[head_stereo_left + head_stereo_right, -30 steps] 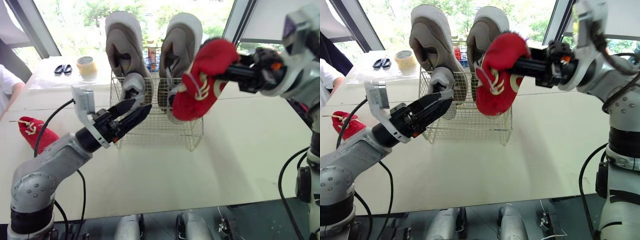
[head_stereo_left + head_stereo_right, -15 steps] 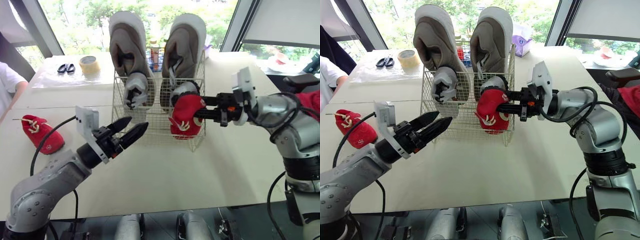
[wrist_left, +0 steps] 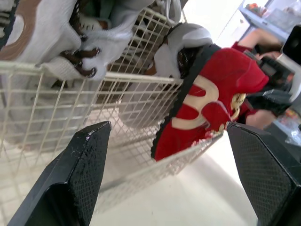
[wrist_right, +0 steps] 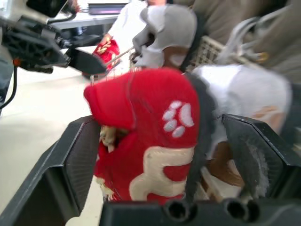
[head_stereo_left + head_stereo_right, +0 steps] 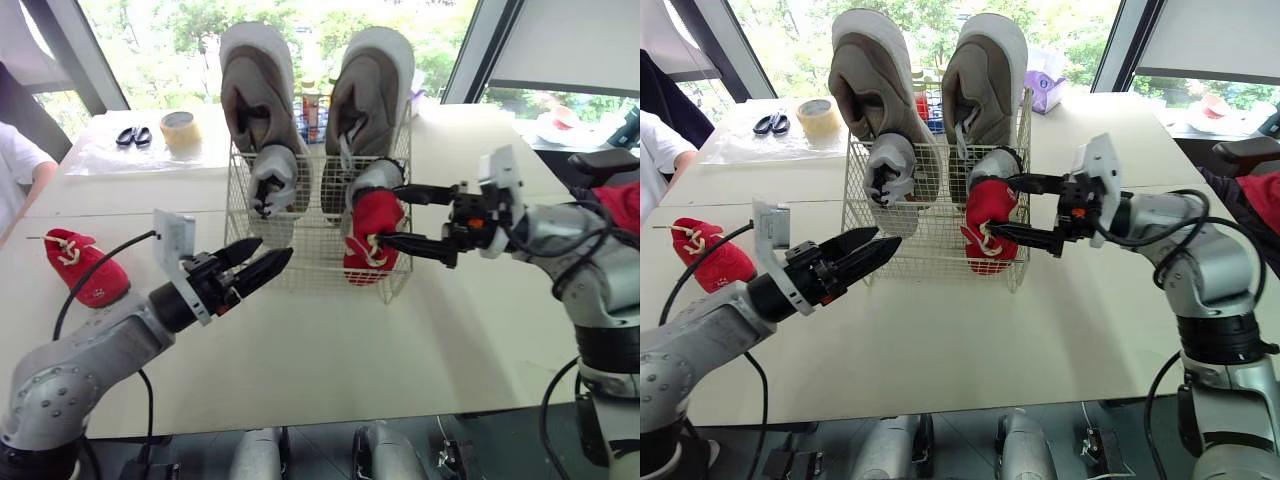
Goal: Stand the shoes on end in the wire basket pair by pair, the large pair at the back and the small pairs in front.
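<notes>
Left eye view, and the action is at the wire basket [image 5: 310, 262] in the middle of the table [image 5: 330, 350]. The right gripper [image 5: 386, 212] reaches in from the right with its jaws spread wide, one black finger above and one below the red shoe [image 5: 372, 235]. The shoe sits between them at the basket's front right corner, standing on end with its toe down.

In the right wrist view the fingers [image 4: 77, 155] stand well out on either side of the red shoe, sole towards one and laces towards the other. The finger on the lace side is just against the shoe; the other is off it.

Behind the red shoe stands a small grey shoe [image 5: 376, 176], and its partner [image 5: 272, 180] is at the front left. The large grey pair [image 5: 258, 90] towers upright along the back of the basket.

Over to the left gripper [image 5: 277, 247]. It hovers above the table just off the basket's front left, jaws parted and holding nothing. In the left wrist view its fingers frame the basket front and the red shoe beyond.

The other red shoe [image 5: 85, 268] lies on the table far to the left, well apart from both grippers. Up at the far left of the table are scissors [image 5: 128, 137] and a roll of tape [image 5: 177, 130], and a person's white sleeve [image 5: 14, 165] shows at the edge.
</notes>
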